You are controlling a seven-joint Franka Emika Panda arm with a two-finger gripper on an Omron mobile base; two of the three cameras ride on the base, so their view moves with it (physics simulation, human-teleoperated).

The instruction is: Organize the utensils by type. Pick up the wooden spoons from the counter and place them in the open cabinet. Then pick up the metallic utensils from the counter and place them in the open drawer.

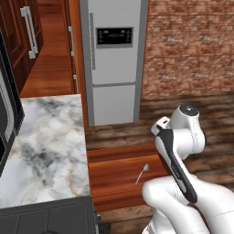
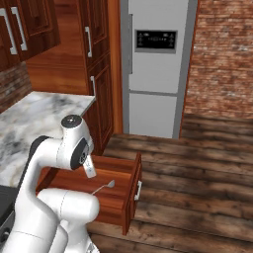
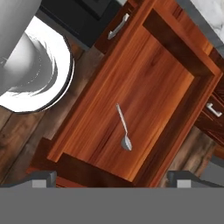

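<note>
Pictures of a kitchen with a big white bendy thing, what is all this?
The white thing is a robot arm in a pretend, computer-drawn kitchen. Two pictures come from cameras riding behind it, one on each side. The third looks down from its hand; the gripper is open and holds nothing. Below it is the open drawer, with one metal spoon lying on its wooden bottom. Beside the drawer is the marble counter, and farther back a grey fridge.

One metal spoon [image 3: 124, 126], one open drawer [image 3: 144, 57], one fridge [image 1: 114, 59].
</note>
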